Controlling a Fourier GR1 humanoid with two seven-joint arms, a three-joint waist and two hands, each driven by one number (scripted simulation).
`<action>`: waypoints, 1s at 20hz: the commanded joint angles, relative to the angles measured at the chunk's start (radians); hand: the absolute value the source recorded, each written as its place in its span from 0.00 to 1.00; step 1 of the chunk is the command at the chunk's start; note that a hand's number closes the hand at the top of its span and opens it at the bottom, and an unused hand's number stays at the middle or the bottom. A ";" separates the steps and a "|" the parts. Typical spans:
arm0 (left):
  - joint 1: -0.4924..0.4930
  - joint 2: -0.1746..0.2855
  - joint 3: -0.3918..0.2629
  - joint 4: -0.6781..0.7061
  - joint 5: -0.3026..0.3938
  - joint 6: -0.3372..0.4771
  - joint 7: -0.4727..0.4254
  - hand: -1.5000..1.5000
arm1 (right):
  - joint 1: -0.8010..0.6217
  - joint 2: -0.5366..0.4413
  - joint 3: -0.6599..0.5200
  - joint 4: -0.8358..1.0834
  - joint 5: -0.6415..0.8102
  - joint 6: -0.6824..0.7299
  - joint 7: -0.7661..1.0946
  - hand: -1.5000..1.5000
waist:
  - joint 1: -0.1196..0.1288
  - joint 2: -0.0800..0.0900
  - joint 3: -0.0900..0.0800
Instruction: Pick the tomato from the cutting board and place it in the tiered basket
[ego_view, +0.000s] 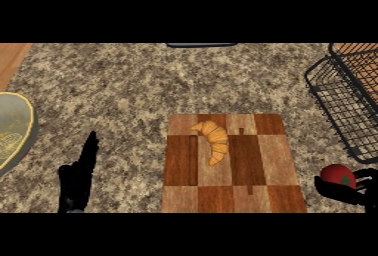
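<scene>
I see the tomato (337, 175) just off the right edge of the cutting board (251, 160), below the basket (345, 107), with my right hand (348, 196) curled round it, and I judge it light, smooth, roll-prone and bruisable, best cupped round its middle.

The speckled brown granite counter (111, 85) is carrying a checkered wooden cutting board (251, 165) lying near its front middle, a black wire tiered basket (341, 112) sitting at its right edge, a pale plate (13, 122) showing at its left edge, and a dark object (201, 45) cut off at the far edge.
</scene>
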 joint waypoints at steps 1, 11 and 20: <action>-0.009 0.003 0.018 0.023 0.013 -0.007 0.015 0.50 | 0.010 0.031 -0.113 -0.187 0.015 -0.103 0.112 1.00 | -0.004 0.000 -0.004; 0.036 0.012 -0.008 0.002 0.001 -0.046 -0.001 0.50 | -0.028 -0.069 -0.255 -0.737 0.184 0.182 0.237 1.00 | 0.029 0.005 -0.005; -0.030 -0.041 -0.019 0.053 -0.029 -0.027 -0.005 0.50 | -0.372 -0.272 -0.415 -0.589 0.059 0.439 0.275 1.00 | 0.038 0.007 -0.005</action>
